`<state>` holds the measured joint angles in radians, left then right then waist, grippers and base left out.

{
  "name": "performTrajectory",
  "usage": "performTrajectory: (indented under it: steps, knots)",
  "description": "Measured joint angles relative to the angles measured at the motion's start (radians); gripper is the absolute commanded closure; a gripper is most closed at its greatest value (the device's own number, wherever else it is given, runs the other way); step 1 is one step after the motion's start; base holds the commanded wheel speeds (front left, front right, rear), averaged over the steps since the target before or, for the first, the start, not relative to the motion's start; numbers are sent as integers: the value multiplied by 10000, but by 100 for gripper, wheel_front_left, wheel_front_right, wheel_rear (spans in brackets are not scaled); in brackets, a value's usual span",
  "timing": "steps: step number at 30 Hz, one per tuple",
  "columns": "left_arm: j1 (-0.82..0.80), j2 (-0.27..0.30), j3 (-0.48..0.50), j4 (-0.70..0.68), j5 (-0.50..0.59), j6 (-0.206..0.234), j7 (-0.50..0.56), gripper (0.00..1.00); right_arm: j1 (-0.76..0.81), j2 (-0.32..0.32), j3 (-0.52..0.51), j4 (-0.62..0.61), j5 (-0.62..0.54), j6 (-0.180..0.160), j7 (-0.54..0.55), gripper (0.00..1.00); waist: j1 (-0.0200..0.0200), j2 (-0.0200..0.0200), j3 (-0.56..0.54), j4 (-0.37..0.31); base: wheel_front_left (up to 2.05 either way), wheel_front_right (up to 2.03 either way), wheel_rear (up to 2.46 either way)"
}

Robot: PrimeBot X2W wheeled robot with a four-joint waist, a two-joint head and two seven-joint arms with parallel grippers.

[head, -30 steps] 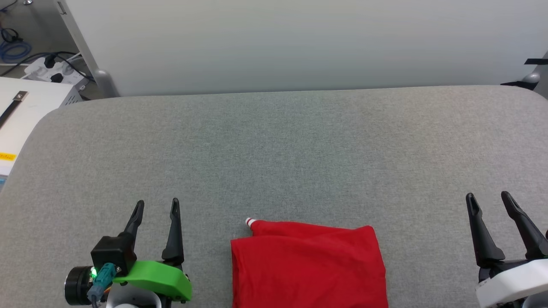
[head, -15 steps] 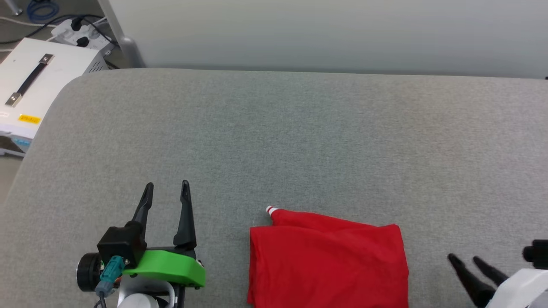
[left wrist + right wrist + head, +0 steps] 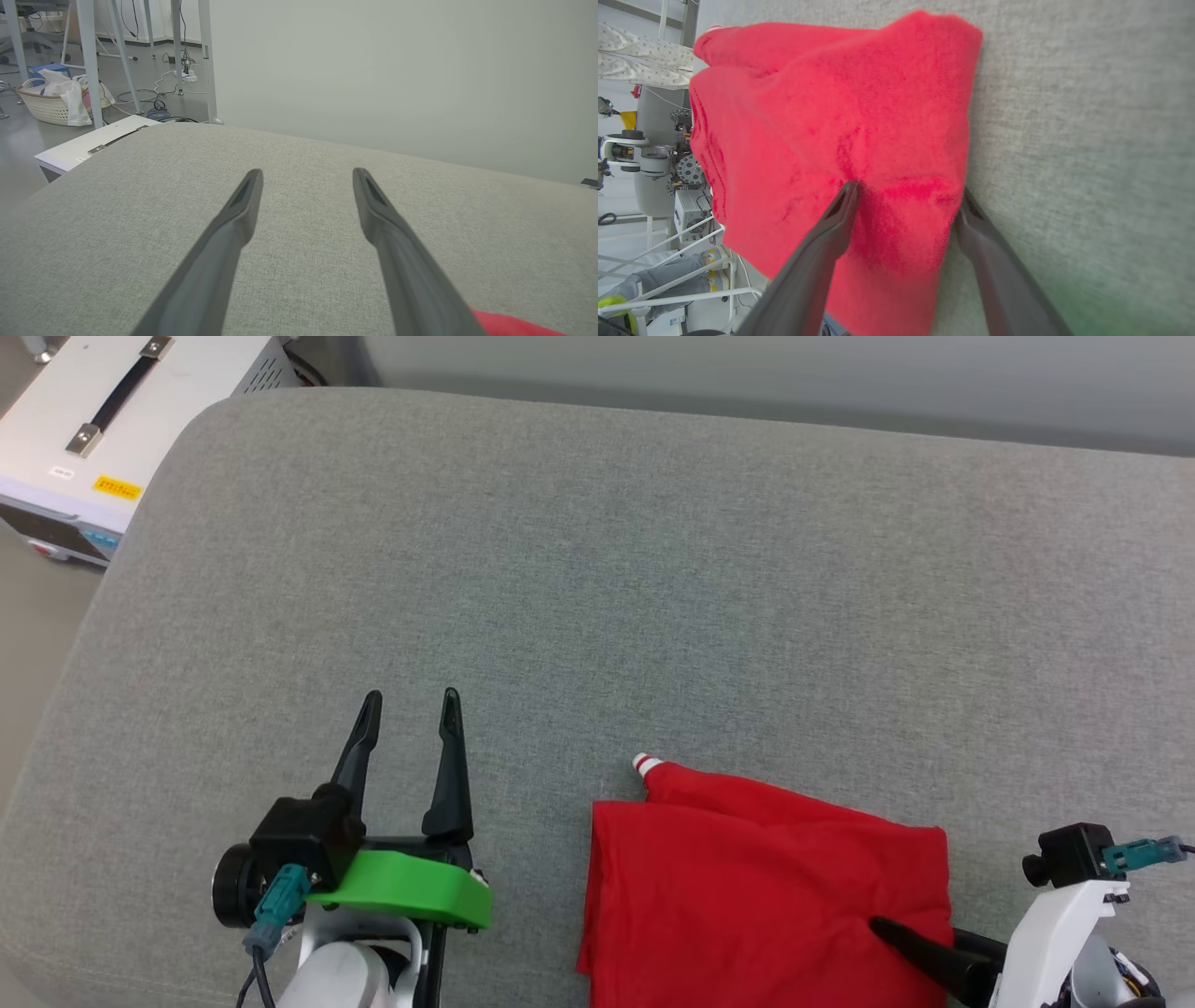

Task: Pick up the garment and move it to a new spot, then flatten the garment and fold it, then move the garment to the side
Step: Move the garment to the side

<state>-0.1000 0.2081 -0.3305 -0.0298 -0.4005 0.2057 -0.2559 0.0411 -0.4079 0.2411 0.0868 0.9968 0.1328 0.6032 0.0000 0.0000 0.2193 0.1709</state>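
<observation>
Though folded squarish, garment (image 3: pixel 747 877) lies flat, striped trim (image 3: pixel 644 763) pointing away, leftward.

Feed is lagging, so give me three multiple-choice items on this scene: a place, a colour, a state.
1. Where does the garment lie on the grey surface?
A. at its far edge
B. on its near side, right of the left hand
C. at its left end
2. What colour is the bracket at the left hand's base?
A. blue
B. yellow
C. green
3. How is the right hand?
A. open at the garment's edge
B. shut on a lifted fold
C. open, far from the cloth
1 B: head view shows it low, right of that hand. 2 C: bright green. 3 A: its fingers stand apart, one on the cloth.
</observation>
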Motion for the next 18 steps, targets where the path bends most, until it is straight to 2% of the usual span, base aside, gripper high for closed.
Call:
performTrajectory:
  steps: [1, 2, 3, 4, 12, 18]
  knots:
    - [-1, -31, 48, 35, 33, -12, 0, 0, -49, -10, 40, 21, 81, 0, 117, 0, 0, 0, 50, 51, 0, 0, 0]
    - [-2, -61, 107, 75, 67, -59, 0, 0, -95, -36, 90, 27, 148, 4, 238, 10, 0, 0, 110, 107, 0, 0, 0]
    - [-3, -94, 148, 104, 84, -94, 0, 0, -132, -58, 121, 35, 190, 17, 322, 66, 0, 0, 152, 145, 0, 0, 0]
    - [-3, -144, 180, 130, 127, -125, 0, 0, -178, -67, 151, 38, 236, 19, 408, 100, 0, 0, 193, 185, 0, 0, 0]
    - [15, -232, 439, 314, 439, -353, 0, 0, -460, -6, 460, -98, 119, 0, 245, 100, 0, 0, -36, 119, 0, 0, 0]
    - [213, -201, 633, 255, 571, -433, 0, 0, -789, -249, 261, -489, -903, -6, 88, 100, 0, 0, -416, -442, 0, 0, 0]
